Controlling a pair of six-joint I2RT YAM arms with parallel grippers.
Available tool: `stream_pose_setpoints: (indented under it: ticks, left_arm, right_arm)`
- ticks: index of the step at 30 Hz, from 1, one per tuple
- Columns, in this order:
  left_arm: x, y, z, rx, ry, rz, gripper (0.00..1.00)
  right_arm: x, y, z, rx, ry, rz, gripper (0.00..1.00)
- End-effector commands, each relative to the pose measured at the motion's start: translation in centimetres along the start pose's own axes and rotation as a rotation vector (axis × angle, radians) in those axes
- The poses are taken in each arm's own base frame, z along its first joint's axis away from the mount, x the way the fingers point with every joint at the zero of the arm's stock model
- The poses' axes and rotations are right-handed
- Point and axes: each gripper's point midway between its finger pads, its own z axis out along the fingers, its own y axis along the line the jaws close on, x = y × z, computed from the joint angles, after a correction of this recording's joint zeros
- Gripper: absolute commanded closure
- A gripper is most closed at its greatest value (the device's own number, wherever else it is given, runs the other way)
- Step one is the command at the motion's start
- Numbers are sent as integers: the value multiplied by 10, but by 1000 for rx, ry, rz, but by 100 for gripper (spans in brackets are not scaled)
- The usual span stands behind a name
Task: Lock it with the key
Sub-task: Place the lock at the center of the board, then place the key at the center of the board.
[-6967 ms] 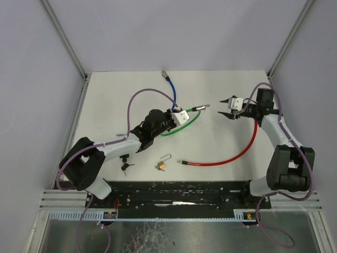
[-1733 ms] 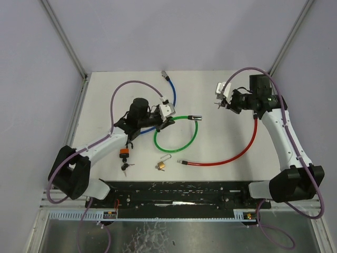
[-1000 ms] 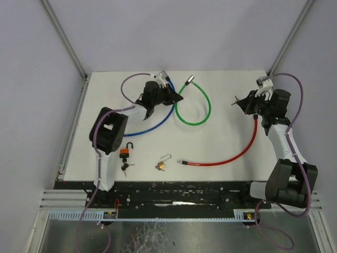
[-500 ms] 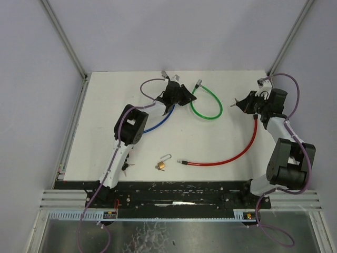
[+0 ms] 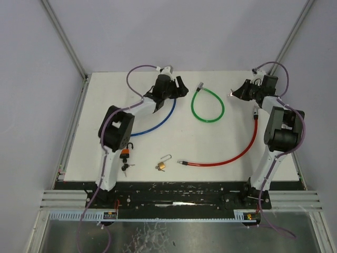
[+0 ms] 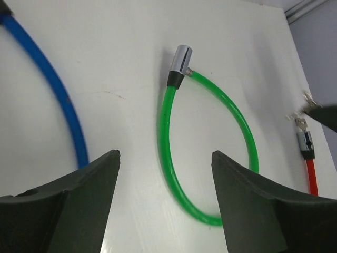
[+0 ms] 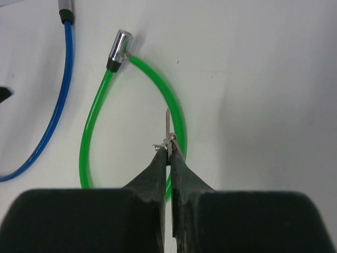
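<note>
The green cable lock (image 5: 208, 106) lies in a loop on the white table (image 5: 221, 137), its silver head (image 5: 200, 85) pointing to the back. My left gripper (image 5: 179, 87) stands open just left of it, nothing between its fingers (image 6: 105, 174); the green cable lock (image 6: 164, 126) lies ahead of them. My right gripper (image 5: 232, 94) hovers right of the loop, shut on a small silver key (image 7: 167, 124) on a ring. In the right wrist view the key blade sticks out over the green cable (image 7: 100, 105), pointing toward the head (image 7: 118, 50).
A blue cable (image 5: 158, 118) curves under the left arm. A red cable (image 5: 237, 153) runs from the right arm down to mid-table. An orange padlock (image 5: 125, 153), a bunch of keys (image 5: 125, 167) and a brass padlock (image 5: 161, 166) lie near the front.
My left gripper has opened and let go of the green cable lock, which now rests further right on the table. The right gripper has closed on the key and has shifted slightly back.
</note>
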Motion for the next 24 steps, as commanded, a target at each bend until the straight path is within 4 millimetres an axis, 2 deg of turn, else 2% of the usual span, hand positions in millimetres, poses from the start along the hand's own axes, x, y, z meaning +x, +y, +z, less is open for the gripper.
stream_pose_setpoints:
  ticks: [1, 2, 5, 7, 10, 11, 12, 14, 16, 19, 20, 21, 24]
  left_arm:
    - [-89, -44, -81, 139, -286, 265, 30]
    - [-81, -41, -98, 149, -290, 308, 30]
    - [-79, -43, -146, 185, -365, 429, 27]
    - [-77, -43, -172, 193, -415, 468, 20]
    - [-67, -39, -196, 201, -436, 460, 6]
    - [-61, -41, -201, 221, -425, 453, 3]
    - [-55, -43, -205, 243, -409, 447, 3]
    - [-45, -52, -210, 283, -376, 433, 2]
    - [-34, -60, -214, 300, -347, 437, 2]
    - [-19, -81, -222, 310, -330, 497, 1]
    - [-16, -89, -225, 304, -328, 521, 1]
    - [-13, -96, -228, 302, -325, 551, 1]
    - [-3, -116, -241, 293, -323, 618, 1]
  right_arm:
    - [-12, -1, 28, -7, 30, -18, 96]
    - [-9, -3, 34, -8, 45, -14, 95]
    - [0, -6, 49, -20, 93, -4, 93]
    - [9, -8, 57, -28, 126, -4, 91]
    - [15, -11, 65, -20, 164, -25, 85]
    - [16, -12, 66, -8, 176, -38, 80]
    - [15, -13, 66, 7, 183, -51, 69]
    - [13, -19, 62, 48, 202, -85, 54]
    - [8, -23, 50, 97, 218, -153, 44]
    - [-5, -19, 21, 165, 214, -271, 41]
    - [-13, -12, 10, 163, 205, -330, 41]
    - [-13, -3, -3, 153, 212, -370, 41]
    - [-27, 35, -46, 104, 202, -488, 40]
